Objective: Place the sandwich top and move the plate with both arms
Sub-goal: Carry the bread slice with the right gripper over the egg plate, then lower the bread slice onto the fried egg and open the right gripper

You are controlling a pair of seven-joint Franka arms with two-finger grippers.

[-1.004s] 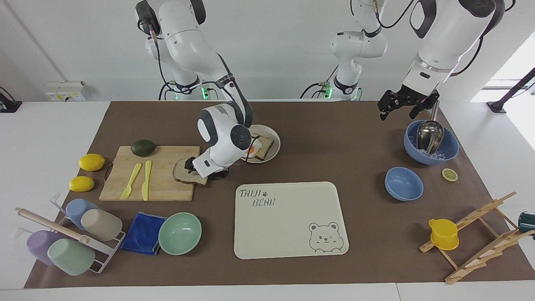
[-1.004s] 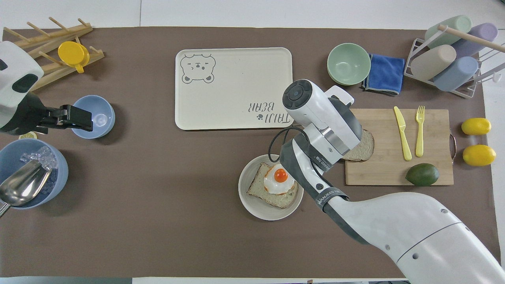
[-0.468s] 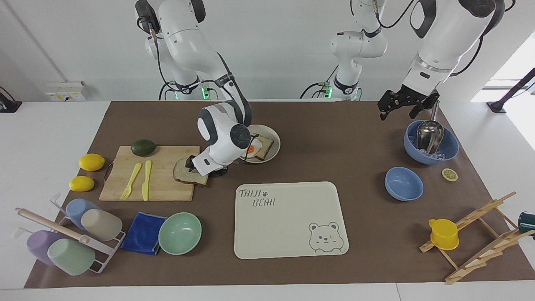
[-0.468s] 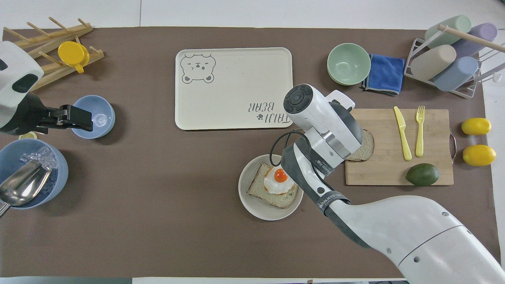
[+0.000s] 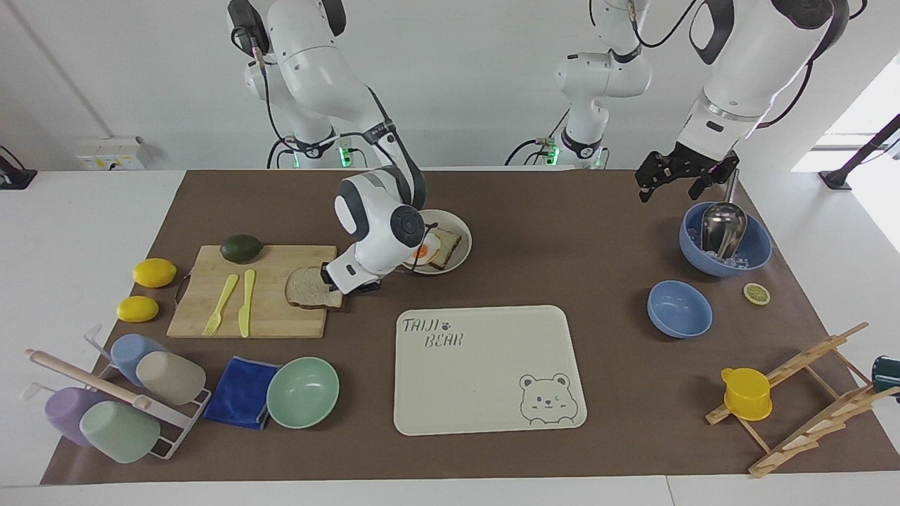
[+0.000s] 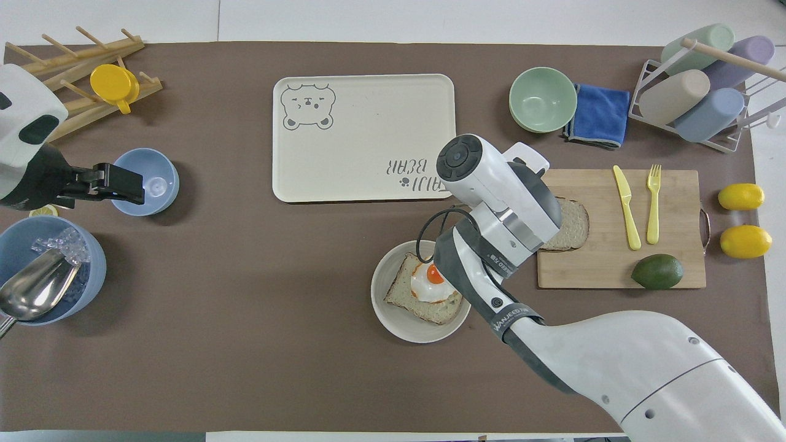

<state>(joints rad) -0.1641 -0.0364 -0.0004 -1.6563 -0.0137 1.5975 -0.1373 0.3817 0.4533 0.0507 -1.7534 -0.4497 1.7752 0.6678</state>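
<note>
Now, sandwich top (image 5: 312, 287) at right end effector (image 5: 329, 275) (not yet lifted)

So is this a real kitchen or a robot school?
Probably a robot lab set up like a pretend kitchen. Two white arms stand at a plain table with a brown mat; a cutting board, a cup rack and an egg toast on a plate sit there.

High facing view, steep overhead, same table (image 5: 562, 211)
</note>
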